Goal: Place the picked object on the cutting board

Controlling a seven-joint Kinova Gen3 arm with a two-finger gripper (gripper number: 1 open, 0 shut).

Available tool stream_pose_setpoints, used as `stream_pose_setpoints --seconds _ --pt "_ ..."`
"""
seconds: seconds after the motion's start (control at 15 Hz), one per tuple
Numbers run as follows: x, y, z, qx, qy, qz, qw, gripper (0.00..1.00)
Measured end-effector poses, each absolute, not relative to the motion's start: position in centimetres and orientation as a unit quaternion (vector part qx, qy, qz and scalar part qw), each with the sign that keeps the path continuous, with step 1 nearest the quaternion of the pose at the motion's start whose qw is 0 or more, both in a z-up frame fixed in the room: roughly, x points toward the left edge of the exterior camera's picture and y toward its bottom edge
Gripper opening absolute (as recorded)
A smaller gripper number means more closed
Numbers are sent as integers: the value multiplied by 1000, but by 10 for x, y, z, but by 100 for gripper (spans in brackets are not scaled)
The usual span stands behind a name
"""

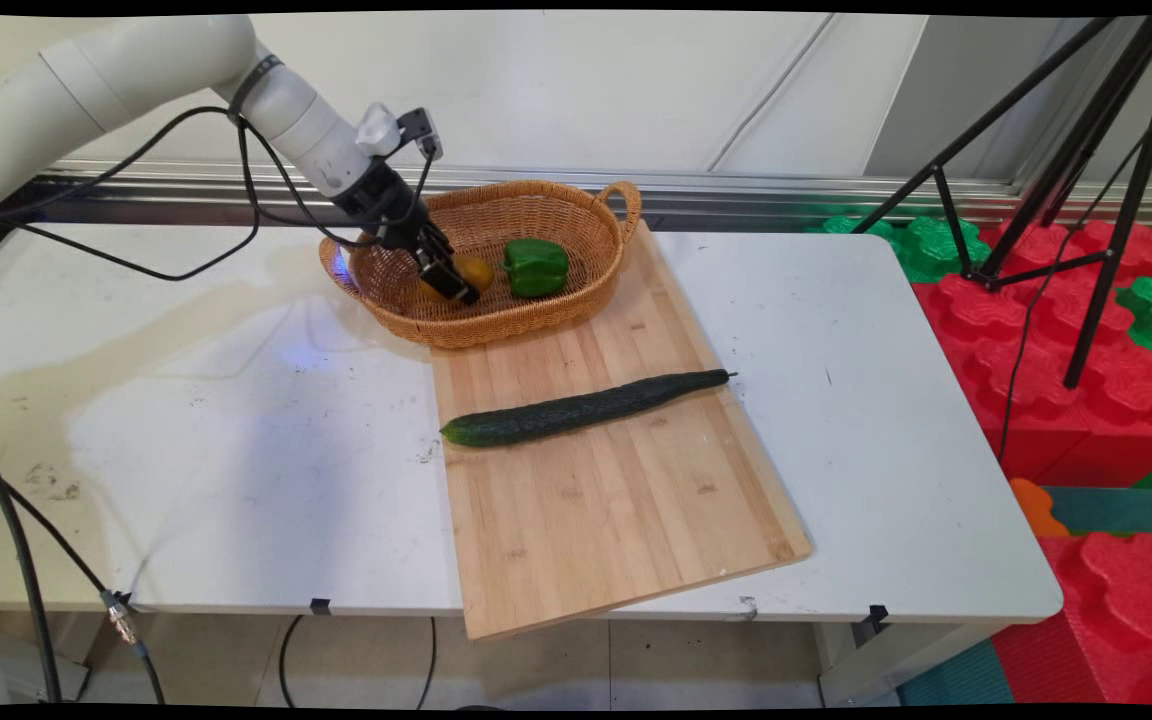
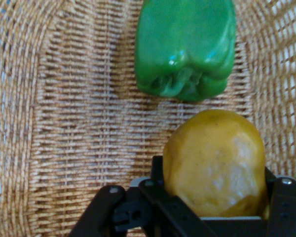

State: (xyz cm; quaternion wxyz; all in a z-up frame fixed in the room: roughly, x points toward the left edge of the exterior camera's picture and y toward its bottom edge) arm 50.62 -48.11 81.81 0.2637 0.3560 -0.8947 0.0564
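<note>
Claw: clenched on yellow fruit, low inside wicker basket. Green pepper: just beyond the claw, apart from the fruit. Basket wall curves round on both sides. Cucumber: well clear, on cutting board; white table beneath.

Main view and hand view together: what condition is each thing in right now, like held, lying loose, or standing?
Black two-finger end effector: lowered into the basket, shut on the yellow fruit.
Round yellow fruit: gripped, inside the basket.
Glossy green bell pepper: lying loose in the basket, apart from the fruit.
Oval woven wicker basket: upright, partly on the board.
Long dark green cucumber: lying flat across the board.
Pale wooden cutting board: flat, overhanging the table's near edge.
</note>
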Motion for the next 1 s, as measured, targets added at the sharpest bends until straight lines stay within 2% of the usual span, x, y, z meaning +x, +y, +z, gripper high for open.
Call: stream_pose_setpoints --seconds 1.0 --pt "482 -423 917 327 -882 79 330 0"
